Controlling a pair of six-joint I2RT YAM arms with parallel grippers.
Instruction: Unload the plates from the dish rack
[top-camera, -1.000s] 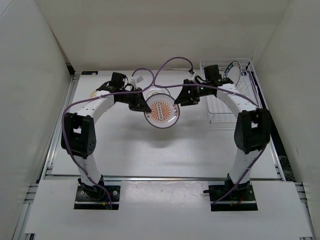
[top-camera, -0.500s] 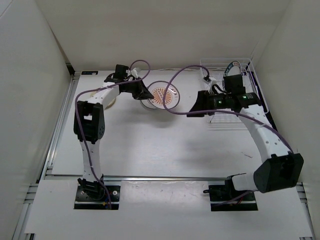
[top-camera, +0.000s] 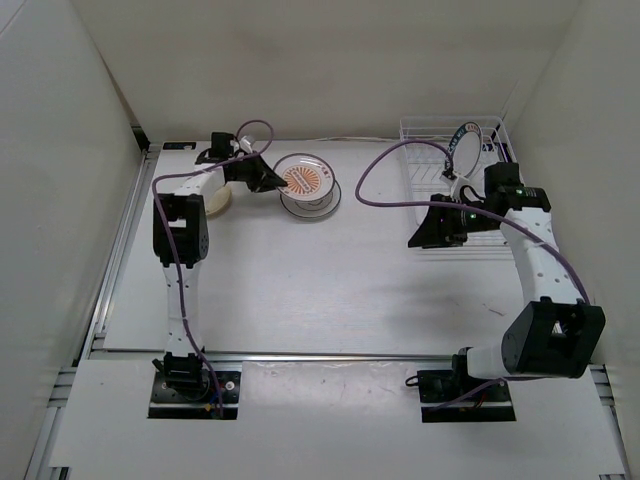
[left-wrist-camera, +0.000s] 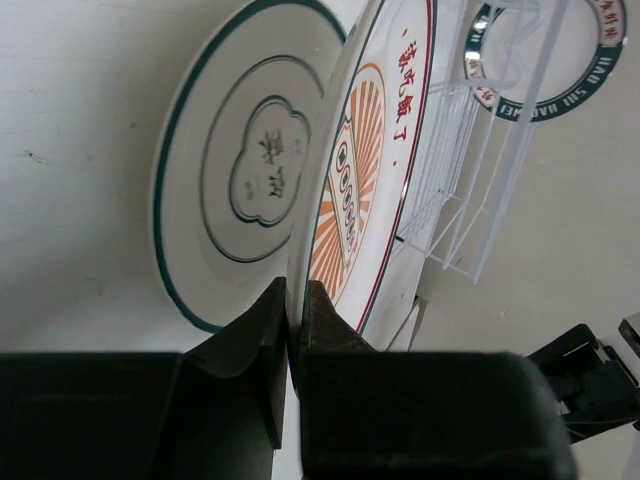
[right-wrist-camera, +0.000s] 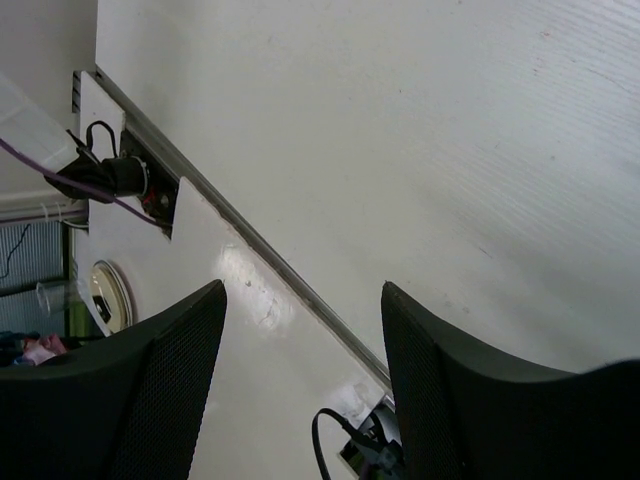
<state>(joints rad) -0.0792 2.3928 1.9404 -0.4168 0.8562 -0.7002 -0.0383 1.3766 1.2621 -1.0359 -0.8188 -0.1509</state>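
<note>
The left arm stretches to the far left of the surface (top-camera: 320, 290). Its hand (left-wrist-camera: 290, 315) is clamped on the rim of the orange-centred plate (top-camera: 306, 180), which it holds tilted, painted face up, just over the flat ringed white plate (left-wrist-camera: 240, 180). At the far right, the dish rack (top-camera: 470, 215) holds the blue-green rimmed plate (top-camera: 463, 146) upright. The right hand (top-camera: 420, 231) points left, its fingers apart and empty.

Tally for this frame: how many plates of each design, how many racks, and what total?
Orange-centred plate: 1
White plate with thin dark rings: 1
Dark-rimmed plate: 1
Tan plate: 1
Dish rack: 1
Total: 5
</note>
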